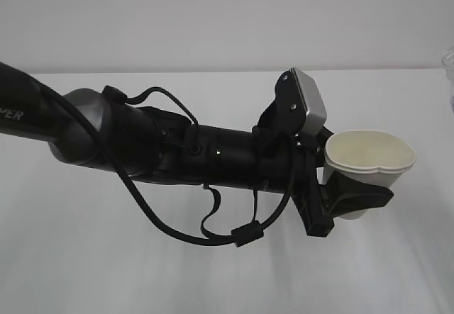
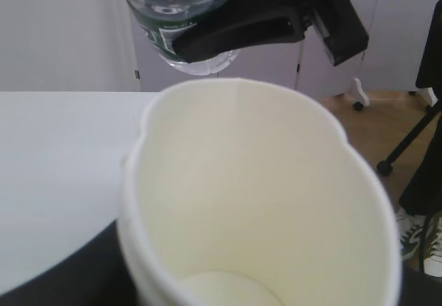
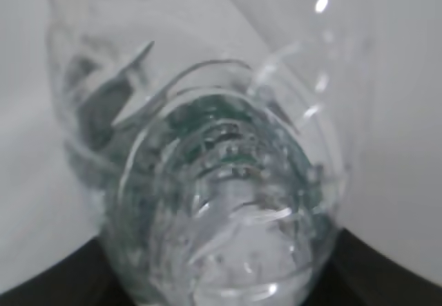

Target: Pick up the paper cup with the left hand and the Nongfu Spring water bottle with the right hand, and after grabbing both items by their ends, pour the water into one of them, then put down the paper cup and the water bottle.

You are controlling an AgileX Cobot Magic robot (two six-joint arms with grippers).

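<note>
My left gripper point(image 1: 360, 181) is shut on the cream paper cup point(image 1: 369, 157), held upright above the white table point(image 1: 213, 278) with its rim squeezed out of round. In the left wrist view the paper cup point(image 2: 262, 182) fills the frame, and its bottom looks pale with no liquid showing. Above its far rim hangs the clear Nongfu Spring water bottle point(image 2: 181, 17) with the green label, base down. A black finger point(image 2: 255, 24) of my right gripper clamps it near the base. The right wrist view looks along the bottle point(image 3: 221, 182) from its base, with the right gripper point(image 3: 221, 282) shut on it. Clear water sits in the bottle's base point(image 2: 202, 61).
The left arm point(image 1: 177, 151) with loose cables stretches across the white table from the left. A sliver of something clear point(image 1: 449, 62) shows at the right edge. Beyond the table lie a wooden floor point(image 2: 366, 123), a caster leg point(image 2: 384, 167) and shoes point(image 2: 421, 240).
</note>
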